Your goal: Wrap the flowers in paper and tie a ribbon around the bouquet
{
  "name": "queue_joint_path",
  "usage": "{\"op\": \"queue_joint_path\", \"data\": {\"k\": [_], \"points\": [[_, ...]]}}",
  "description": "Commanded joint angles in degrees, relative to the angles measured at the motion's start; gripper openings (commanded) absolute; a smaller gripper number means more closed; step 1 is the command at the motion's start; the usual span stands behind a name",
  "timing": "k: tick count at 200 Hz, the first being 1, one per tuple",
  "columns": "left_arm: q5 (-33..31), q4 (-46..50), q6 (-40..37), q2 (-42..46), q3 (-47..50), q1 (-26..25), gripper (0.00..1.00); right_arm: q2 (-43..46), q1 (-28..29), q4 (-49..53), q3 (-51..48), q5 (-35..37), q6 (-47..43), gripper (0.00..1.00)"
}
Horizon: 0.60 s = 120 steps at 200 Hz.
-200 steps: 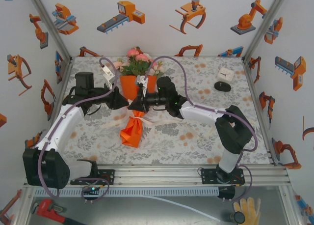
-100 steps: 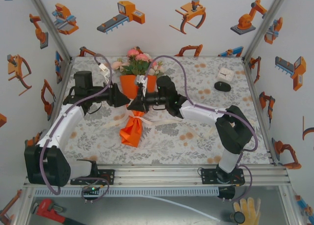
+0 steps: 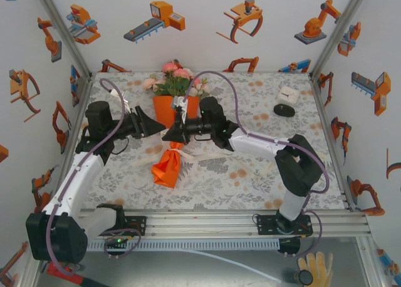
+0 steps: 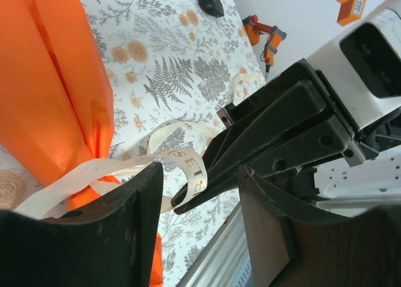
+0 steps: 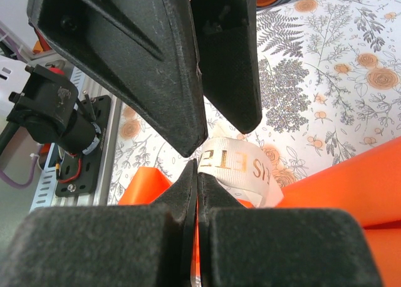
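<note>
The bouquet lies on the table: flowers (image 3: 175, 80) at the far end, orange paper (image 3: 166, 168) (image 4: 50, 80) (image 5: 351, 187) rolled round the stems as a cone. The cream ribbon (image 3: 203, 155) (image 4: 182, 156) (image 5: 241, 168) circles its waist, tails trailing to both sides. My right gripper (image 3: 166, 135) (image 5: 197, 168) is shut on a loop of ribbon just above the waist; its tip (image 4: 182, 205) shows pinching the printed band. My left gripper (image 3: 156, 127) (image 4: 200, 171) (image 5: 220, 136) faces it from the left, open, its fingers straddling the right gripper's tip without touching the ribbon.
A small white box (image 3: 289, 94) and a black disc (image 3: 284, 110) sit at the back right of the floral cloth (image 3: 250, 168). The aluminium rail (image 3: 207, 221) runs along the near edge. White walls stand close on three sides.
My left arm has swung back to the left and its jaws have widened. The right gripper and the bouquet have hardly moved.
</note>
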State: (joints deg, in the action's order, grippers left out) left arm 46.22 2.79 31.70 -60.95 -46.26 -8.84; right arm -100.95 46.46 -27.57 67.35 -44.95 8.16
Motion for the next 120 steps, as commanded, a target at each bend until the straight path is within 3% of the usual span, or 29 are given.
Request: {"op": "queue_joint_path", "data": {"k": [1, 23, 56, 92, 106, 120], "points": [[-0.21, 1.26, 3.02, 0.09, 0.15, 0.32, 0.52, 0.04, -0.06, -2.53, 1.82, 0.26, 0.46, 0.00], [-0.21, 1.15, 2.79, -0.65, 0.29, 0.34, 0.52, 0.11, 0.00, -2.57, 1.76, 0.39, 0.46, 0.00], [3.42, -0.21, 4.53, -3.66, -1.06, -0.48, 0.38, -0.13, 0.03, -2.57, 1.78, 0.74, 0.48, 0.00], [5.17, -0.51, 5.08, -5.39, -1.94, -1.37, 0.33, -0.37, -0.01, -2.57, 1.74, 0.83, 0.54, 0.00], [5.16, -0.46, 4.91, -5.35, -1.99, -1.44, 0.25, -0.39, -0.02, -2.57, 1.73, 0.92, 0.41, 0.00], [4.86, -0.65, 4.43, -4.64, -1.75, -1.44, 0.10, -0.46, -0.04, -2.57, 1.78, 1.04, 0.45, 0.00]]}}
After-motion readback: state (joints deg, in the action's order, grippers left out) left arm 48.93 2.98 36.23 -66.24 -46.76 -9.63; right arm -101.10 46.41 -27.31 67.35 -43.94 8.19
